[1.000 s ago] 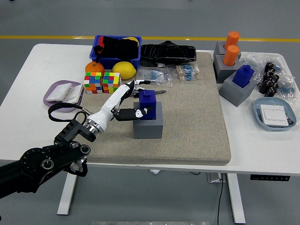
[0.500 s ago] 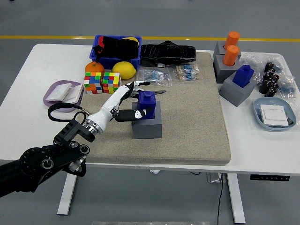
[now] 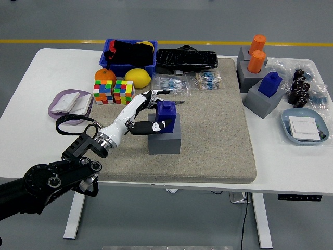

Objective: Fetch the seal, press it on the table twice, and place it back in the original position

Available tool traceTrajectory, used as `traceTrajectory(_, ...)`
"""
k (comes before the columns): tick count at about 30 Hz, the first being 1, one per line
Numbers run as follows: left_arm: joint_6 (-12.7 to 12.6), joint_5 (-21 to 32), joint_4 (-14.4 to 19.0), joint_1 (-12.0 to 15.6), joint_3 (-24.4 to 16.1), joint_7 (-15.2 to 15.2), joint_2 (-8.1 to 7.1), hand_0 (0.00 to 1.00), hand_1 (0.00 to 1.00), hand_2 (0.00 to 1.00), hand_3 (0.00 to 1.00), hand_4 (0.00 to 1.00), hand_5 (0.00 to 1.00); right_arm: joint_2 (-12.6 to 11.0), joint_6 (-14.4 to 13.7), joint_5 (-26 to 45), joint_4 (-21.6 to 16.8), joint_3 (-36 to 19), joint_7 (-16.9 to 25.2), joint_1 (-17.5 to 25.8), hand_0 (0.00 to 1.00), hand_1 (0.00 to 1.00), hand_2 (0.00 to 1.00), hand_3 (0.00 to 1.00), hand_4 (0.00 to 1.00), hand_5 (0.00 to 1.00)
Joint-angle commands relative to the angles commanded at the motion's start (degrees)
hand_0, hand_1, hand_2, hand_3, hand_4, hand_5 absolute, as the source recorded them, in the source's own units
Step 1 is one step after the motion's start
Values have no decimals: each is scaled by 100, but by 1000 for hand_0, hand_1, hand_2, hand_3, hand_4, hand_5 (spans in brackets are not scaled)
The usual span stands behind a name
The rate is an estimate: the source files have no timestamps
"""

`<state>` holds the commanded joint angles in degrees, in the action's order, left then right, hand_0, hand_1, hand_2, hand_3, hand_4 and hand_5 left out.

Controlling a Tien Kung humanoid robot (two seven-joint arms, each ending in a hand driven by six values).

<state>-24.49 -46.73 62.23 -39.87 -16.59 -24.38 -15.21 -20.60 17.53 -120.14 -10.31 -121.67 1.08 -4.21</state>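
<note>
Seal (image 3: 166, 113) on grey block (image 3: 164, 139); left hand (image 3: 147, 113) clamped around it; no writing legible.

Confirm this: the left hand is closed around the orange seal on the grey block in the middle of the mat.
Not quite. The head view shows the left hand closed around a blue seal, not an orange one. It does sit on the grey block in the middle of the mat. The orange seals stand untouched at the far right.
</note>
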Motion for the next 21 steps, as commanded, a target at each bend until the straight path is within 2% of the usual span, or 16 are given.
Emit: traceTrajectory(21,-46,80,-129,19,-7,-90,104,645,563,600,831,728,2,4,5,3,0,5,7,-4,785,683,660,618,794,442)
